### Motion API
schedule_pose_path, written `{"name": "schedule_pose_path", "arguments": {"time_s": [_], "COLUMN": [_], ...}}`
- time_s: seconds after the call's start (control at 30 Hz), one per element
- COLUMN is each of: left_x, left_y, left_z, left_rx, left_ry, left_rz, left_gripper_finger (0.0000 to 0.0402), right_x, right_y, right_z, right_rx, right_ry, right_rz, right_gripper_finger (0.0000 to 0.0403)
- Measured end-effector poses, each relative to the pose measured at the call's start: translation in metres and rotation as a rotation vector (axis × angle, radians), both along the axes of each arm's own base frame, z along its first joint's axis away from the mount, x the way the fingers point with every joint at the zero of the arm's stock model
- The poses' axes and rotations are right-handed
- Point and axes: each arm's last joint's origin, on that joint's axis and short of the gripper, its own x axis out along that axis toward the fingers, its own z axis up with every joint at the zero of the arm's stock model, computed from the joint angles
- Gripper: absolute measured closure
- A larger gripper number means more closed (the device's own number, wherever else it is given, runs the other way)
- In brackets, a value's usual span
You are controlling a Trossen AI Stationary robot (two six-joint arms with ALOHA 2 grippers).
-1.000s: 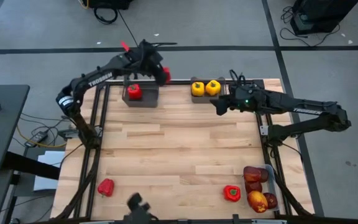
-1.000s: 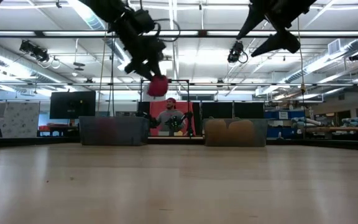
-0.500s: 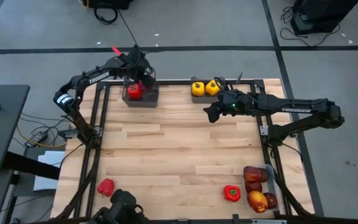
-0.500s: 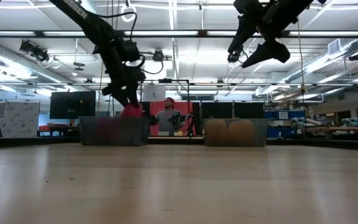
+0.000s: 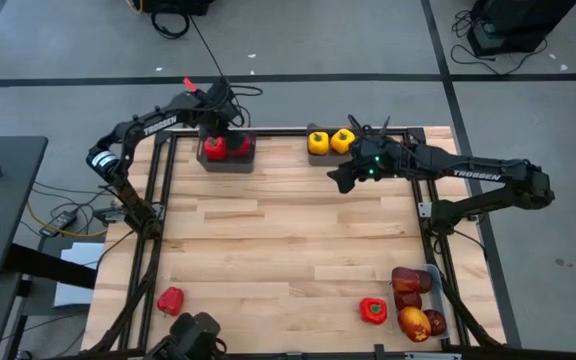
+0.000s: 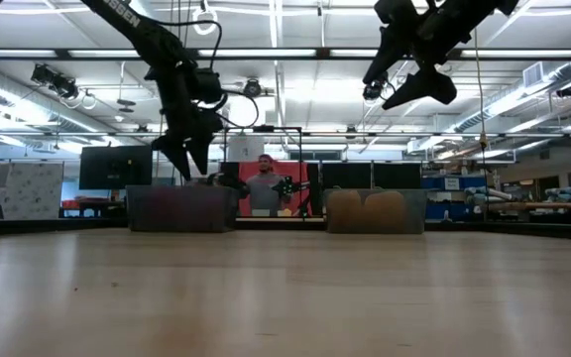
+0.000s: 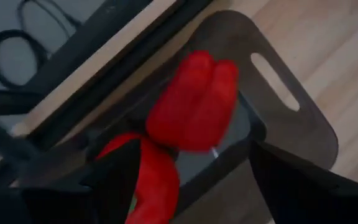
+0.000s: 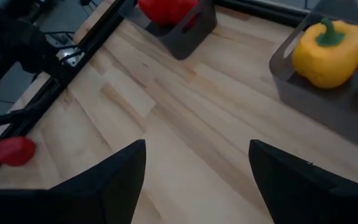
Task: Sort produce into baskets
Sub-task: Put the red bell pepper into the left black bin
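The left hand point(image 5: 223, 122) hangs directly over the left grey bin point(image 5: 227, 158) at the far edge of the desk point(image 5: 288, 240), its fingers spread wide and holding nothing. Two red peppers point(image 7: 194, 102) lie inside that bin, touching each other. The right hand point(image 5: 340, 176) hovers above bare wood just in front of the second grey bin point(image 8: 303, 93), fingers wide and empty. That bin holds two yellow peppers point(image 5: 330, 142) side by side. Relative to the left grey bin, the clear tray point(image 5: 432, 270) sits at the opposite near corner of the desk, filled with dark red fruits and one yellow-orange one. One red pepper point(image 5: 373, 311) lies on the wood just beside the tray. Another red piece point(image 5: 170, 300) lies on the wood by the left rail, short of the near edge.
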Motion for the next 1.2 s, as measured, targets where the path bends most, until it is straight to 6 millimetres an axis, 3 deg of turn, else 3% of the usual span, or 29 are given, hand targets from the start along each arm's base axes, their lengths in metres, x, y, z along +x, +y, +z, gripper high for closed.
{"name": "schedule_pose_path", "arguments": {"time_s": [0.13, 0.23, 0.5, 0.8, 1.03, 1.2], "left_x": [0.001, 0.003, -0.003, -0.019, -0.037, -0.041], "left_y": [-0.007, -0.023, -0.097, -0.191, -0.25, -0.287], "left_z": [0.022, 0.05, 0.092, 0.086, 0.064, 0.045], "left_rx": [0.015, 0.024, -0.098, -0.231, -0.397, -0.592], "left_ry": [0.059, 0.043, 0.081, 0.048, 0.081, 0.231], "left_rz": [0.005, 0.005, -0.013, 0.132, 0.352, 0.444], "left_gripper_finger": [0.0085, 0.0092, 0.0121, 0.0124, 0.0124, 0.0124], "right_x": [-0.001, -0.002, -0.006, -0.006, -0.005, -0.005], "right_y": [-0.002, -0.002, 0.002, 0.004, 0.005, 0.004], "right_z": [0.0, 0.002, -0.004, -0.007, -0.007, -0.007], "right_rx": [0.005, -0.018, 0.011, -0.058, -0.14, -0.174], "right_ry": [-0.002, -0.002, 0.067, 0.108, 0.116, 0.119], "right_rz": [0.002, 0.033, 0.184, 0.339, 0.464, 0.501], "right_gripper_finger": [0.0111, 0.0118, 0.0152, 0.0159, 0.0159, 0.0159]}}
